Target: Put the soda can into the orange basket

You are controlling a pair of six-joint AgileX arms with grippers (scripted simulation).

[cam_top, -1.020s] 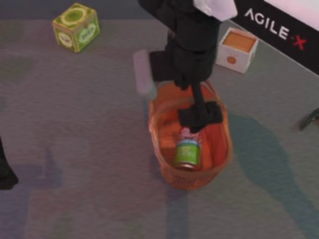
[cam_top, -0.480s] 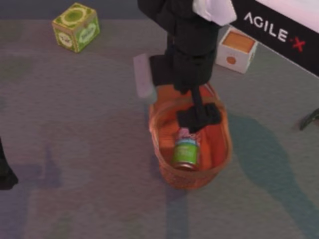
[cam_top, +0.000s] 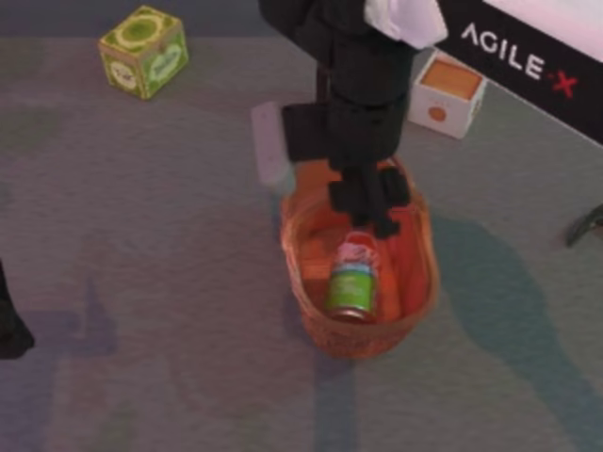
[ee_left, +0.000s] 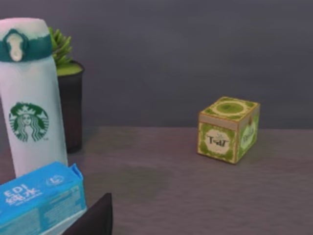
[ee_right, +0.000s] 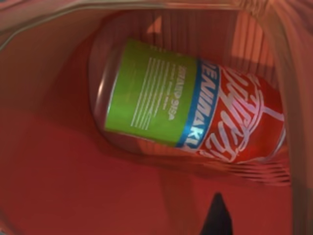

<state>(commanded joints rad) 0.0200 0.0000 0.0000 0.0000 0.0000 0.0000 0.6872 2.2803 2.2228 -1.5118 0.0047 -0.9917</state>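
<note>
Grey tabletop (cam_top: 141, 282), dim, with long shadows across it.

Item: soda can (cam_top: 355, 280). It lies on its side on the ribbed floor of the orange basket (cam_top: 306, 311), green half toward the near wall, red half toward my right gripper (cam_top: 369, 202). My right wrist view shows it free, with nothing clasping it.

Item: right gripper. It hangs over the basket's far end, just clear of the can's red end. Half a second ago its fingers sat right at the can's top; now they have lifted back toward the far rim and the red end is uncovered. The can has not shifted. I cannot tell how wide the fingers stand.

Judgement: the can is delivered; only withdrawing the arm past the basket's handle remains.

Item: left arm, parked at the table's left edge (cam_top: 9, 325).

Sundries: green tea box (cam_top: 143, 51), white box with orange top (cam_top: 449, 92).
</note>
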